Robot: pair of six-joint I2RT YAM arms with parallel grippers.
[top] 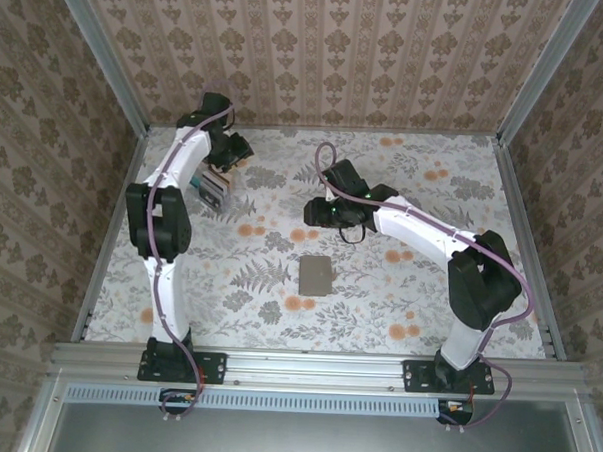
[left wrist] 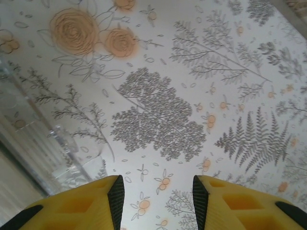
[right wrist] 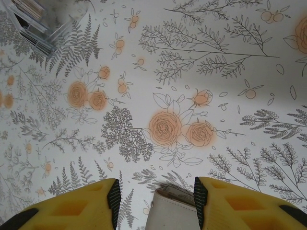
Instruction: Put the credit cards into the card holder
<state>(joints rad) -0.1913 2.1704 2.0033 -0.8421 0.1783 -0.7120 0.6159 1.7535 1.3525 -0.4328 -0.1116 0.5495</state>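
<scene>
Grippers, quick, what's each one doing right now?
Left gripper: open, empty.
Right gripper: open, empty.

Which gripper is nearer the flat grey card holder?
Right. The right gripper hovers just beyond the card holder; the left gripper is farther off, back-left, beside the clear card rack.

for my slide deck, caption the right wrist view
right gripper hovers empty near a pale card holder on the floral table

The left arm (top: pixel 164 280) and right arm (top: pixel 421 229) have white link shells, bulky black joints and a mauve cable (top: pixel 318 159) looped along each. The left tool (left wrist: pixel 158 191) and right tool (right wrist: pixel 156 196) carry yellow fingers (left wrist: pixel 72 206) with ribbed black pads (left wrist: pixel 116 194)
</scene>
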